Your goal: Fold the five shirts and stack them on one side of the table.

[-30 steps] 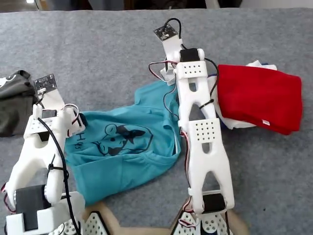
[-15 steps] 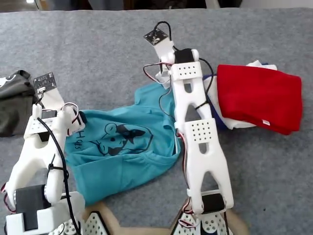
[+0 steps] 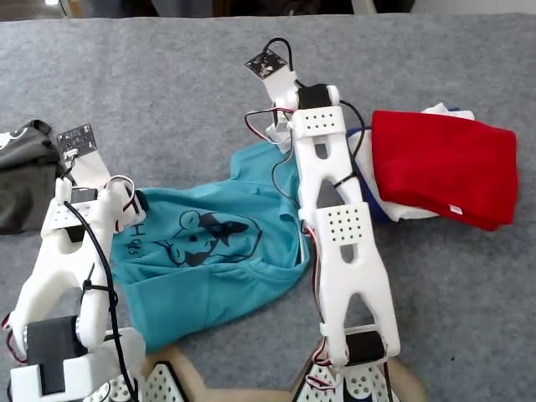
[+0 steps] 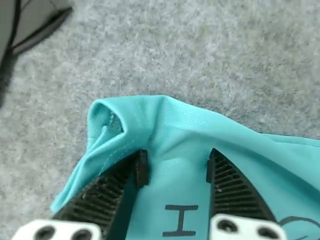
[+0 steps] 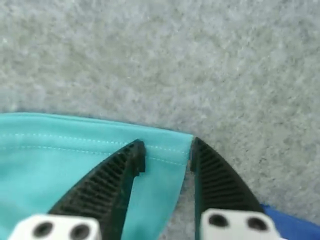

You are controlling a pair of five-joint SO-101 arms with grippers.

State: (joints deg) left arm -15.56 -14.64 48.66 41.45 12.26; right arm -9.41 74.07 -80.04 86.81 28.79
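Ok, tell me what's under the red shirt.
Under the red shirt lies folded white fabric, with a sliver of blue fabric beside it. The rest of the pile is covered.

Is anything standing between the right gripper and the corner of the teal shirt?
Nothing visible does. The right gripper is open, and its jaws stand on either side of the hemmed corner of the teal shirt, with the grey table cover beyond it.

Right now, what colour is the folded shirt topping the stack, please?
The folded shirt is red, best in the high view.

Teal shirt [image 3: 209, 289], red shirt [image 3: 444, 163]
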